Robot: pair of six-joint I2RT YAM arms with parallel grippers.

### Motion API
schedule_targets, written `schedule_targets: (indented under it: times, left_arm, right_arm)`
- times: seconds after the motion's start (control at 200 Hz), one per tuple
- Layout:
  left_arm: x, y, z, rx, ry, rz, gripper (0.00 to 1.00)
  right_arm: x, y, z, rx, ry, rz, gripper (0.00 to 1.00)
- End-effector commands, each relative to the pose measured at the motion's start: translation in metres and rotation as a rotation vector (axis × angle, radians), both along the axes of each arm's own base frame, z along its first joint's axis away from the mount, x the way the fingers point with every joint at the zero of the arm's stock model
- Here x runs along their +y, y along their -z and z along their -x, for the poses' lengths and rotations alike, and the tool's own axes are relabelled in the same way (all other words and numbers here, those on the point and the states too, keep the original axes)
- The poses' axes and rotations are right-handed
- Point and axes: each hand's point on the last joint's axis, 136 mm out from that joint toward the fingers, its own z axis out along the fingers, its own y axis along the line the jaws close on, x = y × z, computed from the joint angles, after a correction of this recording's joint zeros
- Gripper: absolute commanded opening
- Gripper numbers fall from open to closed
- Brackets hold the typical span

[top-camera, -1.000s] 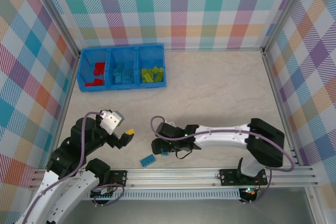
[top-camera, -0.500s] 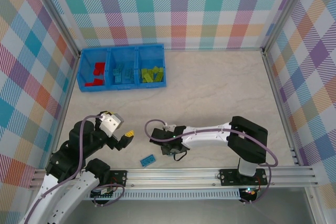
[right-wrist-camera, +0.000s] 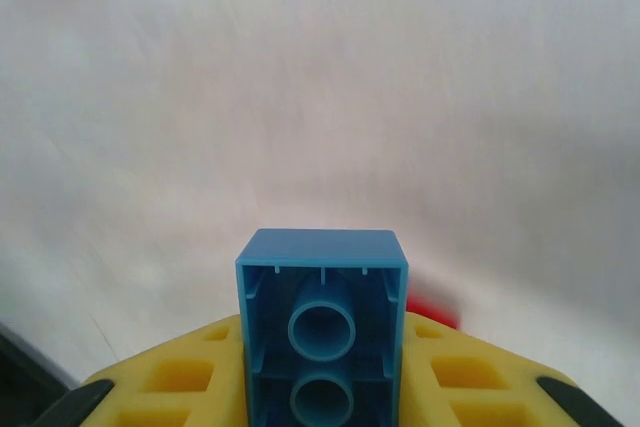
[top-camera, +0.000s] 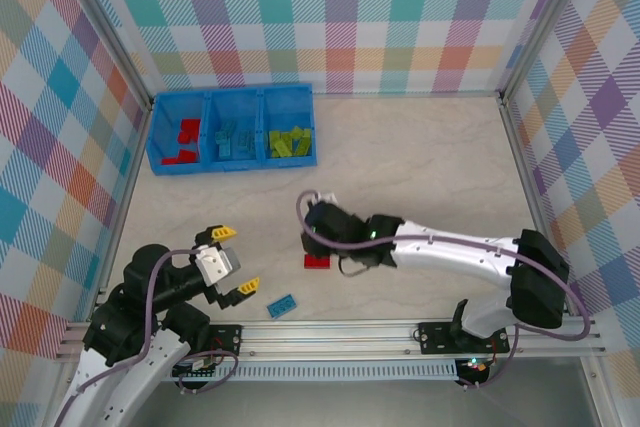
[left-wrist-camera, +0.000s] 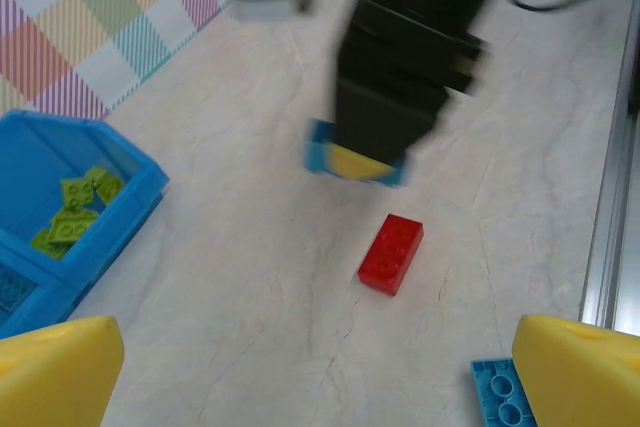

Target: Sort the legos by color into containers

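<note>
Checked walls [top-camera: 330,7] ring the pale desk [top-camera: 430,167]. Your right jaws pinch a blue brick [right-wrist-camera: 321,322], bottom middle of the wrist view; your left jaws gape wide, empty. Lift it high, then drop it in the middle bin [top-camera: 235,163], upper left, with the blue ones [top-camera: 234,137].

Left jaws wide apart, right jaws clamped

Bright, even, soft-shadowed light; motion blur in both wrist views, overhead view sharp.
</note>
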Motion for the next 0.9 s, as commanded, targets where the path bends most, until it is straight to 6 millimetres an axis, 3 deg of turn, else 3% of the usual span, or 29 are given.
schedule_targets:
  times: [0.0, 0.07, 0.13, 0.205, 0.29, 0.42, 0.58, 0.7, 0.755, 0.895]
  left_arm:
    - [-0.004, -0.023, -0.014, -0.024, -0.057, 0.119, 1.0]
    - [0.019, -0.045, -0.047, 0.05, -0.329, 0.298, 1.0]
    - [0.056, -0.057, -0.07, 0.108, -0.625, 0.438, 1.0]
    - [0.099, -0.061, -0.077, 0.133, -0.9, 0.481, 1.0]
    - [0.124, -0.056, -0.08, 0.133, -1.066, 0.448, 1.0]
    - [0.119, -0.046, -0.086, 0.175, -1.079, 0.402, 1.0]
    - [0.113, -0.031, -0.095, 0.207, -1.082, 0.397, 1.0]
    - [0.108, -0.034, -0.095, 0.203, -1.051, 0.41, 1.0]
    - [0.108, -0.033, -0.094, 0.196, -1.046, 0.406, 1.0]
    - [0.105, -0.027, -0.095, 0.222, -1.038, 0.39, 1.0]
  right_arm:
    - [0.038, -0.054, -0.046, -0.222, -0.14, -0.085, 0.29]
    - [0.061, -0.07, -0.071, -0.285, -0.179, -0.123, 0.29]
    - [0.079, -0.076, -0.093, -0.318, -0.197, -0.162, 0.29]
    - [0.099, -0.08, -0.12, -0.333, -0.211, -0.224, 0.29]
    - [0.123, -0.079, -0.149, -0.344, -0.225, -0.277, 0.28]
    - [0.157, -0.075, -0.191, -0.392, -0.245, -0.29, 0.29]
    - [0.177, -0.053, -0.248, -0.405, -0.195, -0.279, 0.3]
    - [0.19, -0.039, -0.269, -0.423, -0.197, -0.241, 0.34]
    - [0.194, -0.036, -0.277, -0.432, -0.194, -0.222, 0.42]
    - [0.193, -0.048, -0.284, -0.464, -0.188, -0.226, 0.56]
